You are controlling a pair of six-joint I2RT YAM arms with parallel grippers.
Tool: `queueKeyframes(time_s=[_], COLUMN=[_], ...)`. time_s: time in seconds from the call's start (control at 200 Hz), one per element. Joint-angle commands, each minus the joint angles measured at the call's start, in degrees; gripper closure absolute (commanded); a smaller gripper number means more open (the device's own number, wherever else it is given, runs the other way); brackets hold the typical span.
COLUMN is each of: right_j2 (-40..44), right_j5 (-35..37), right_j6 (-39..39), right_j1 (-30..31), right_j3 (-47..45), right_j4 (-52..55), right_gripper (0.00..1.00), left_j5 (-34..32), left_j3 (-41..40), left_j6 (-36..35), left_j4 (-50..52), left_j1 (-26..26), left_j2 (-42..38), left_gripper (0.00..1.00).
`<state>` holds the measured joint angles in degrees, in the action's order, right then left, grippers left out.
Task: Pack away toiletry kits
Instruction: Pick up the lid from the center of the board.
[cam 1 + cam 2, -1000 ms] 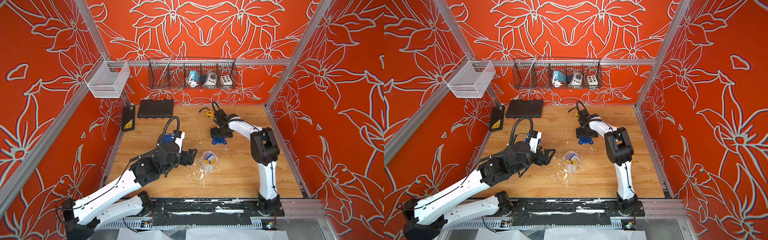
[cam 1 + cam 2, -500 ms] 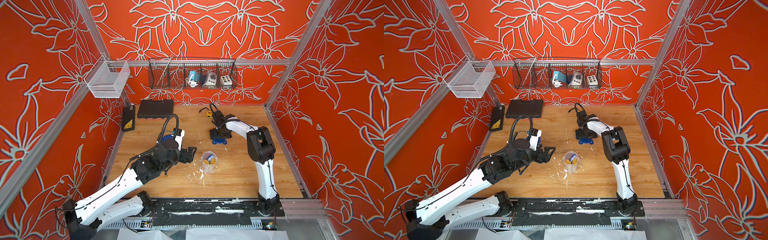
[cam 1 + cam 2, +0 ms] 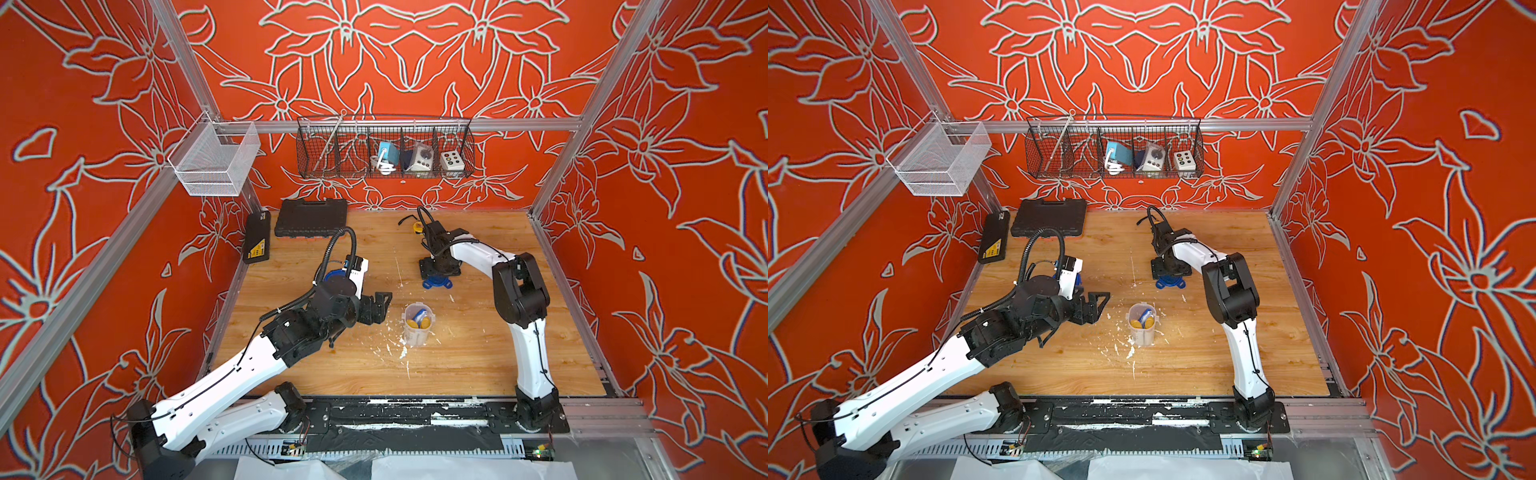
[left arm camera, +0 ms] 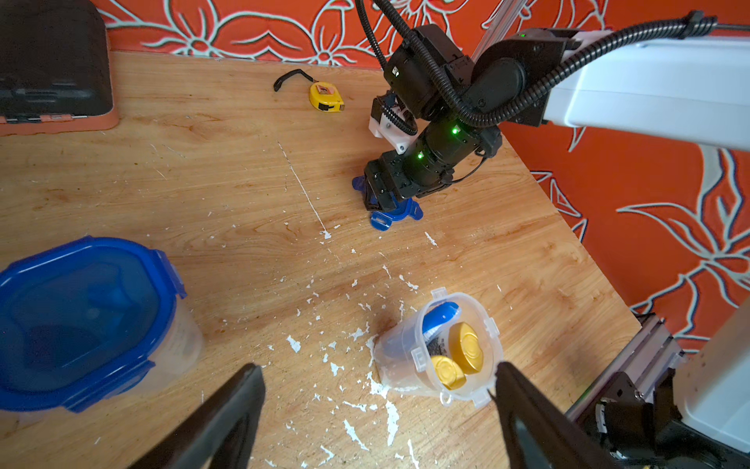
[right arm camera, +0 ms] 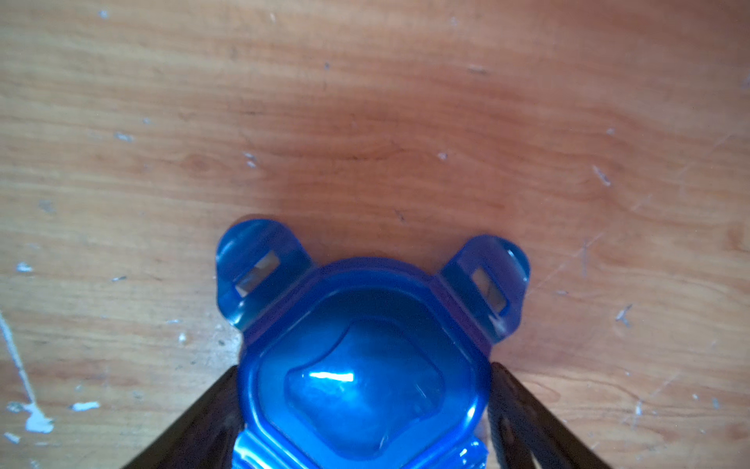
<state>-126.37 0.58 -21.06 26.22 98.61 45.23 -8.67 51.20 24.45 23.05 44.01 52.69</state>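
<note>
The right gripper (image 5: 365, 365) is closed against both sides of one blue lid (image 5: 365, 308), whose near edge is cut off. The left gripper (image 4: 377, 367) is held open and empty. Ahead of it are seen one open tub (image 4: 399, 357) holding two yellow caps (image 4: 466, 349) and one lidded tub (image 4: 81, 325), its contents unclear.

Open tub (image 3: 417, 334) upright, blue lid (image 5: 365, 377) flat, lidded tub (image 4: 81, 308) apart

Both top views look steeply down from high in front over the whole wooden table (image 3: 478, 365). The left wrist camera looks low across it; the right one hangs close above a blue lid (image 5: 365, 365) all views share.
</note>
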Motion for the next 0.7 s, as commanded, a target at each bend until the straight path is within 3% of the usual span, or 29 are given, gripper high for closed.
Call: queueKeyframes(time_s=[0.0,0.32,0.57,0.696], right_j2=[-0.65,13.37,25.22,31.96], right_j5=[-1.89,-0.7,-5.54,-7.94], right_j6=[2.83,11.66,13.58,11.04], right_j1=[-0.29,-0.71,2.08,5.16], right_j3=[-0.88,0.99,0.8,-0.59], right_j4=[1.52,13.24,25.04,30.0], right_gripper=[0.35,0.35,0.35,0.35], left_j5=[-0.12,1.89,3.4,1.81], left_j3=[-0.49,-2.43,-3.92,-3.3], left_j6=[-0.82,1.01,0.84,-0.77], left_j4=[0.04,2.48,3.45,5.16], left_j1=[-0.63,-3.87,-7.27,-7.97], left_j2=[-0.52,-1.97,-2.94,-3.12], left_gripper=[0.13,0.13,0.13,0.14])
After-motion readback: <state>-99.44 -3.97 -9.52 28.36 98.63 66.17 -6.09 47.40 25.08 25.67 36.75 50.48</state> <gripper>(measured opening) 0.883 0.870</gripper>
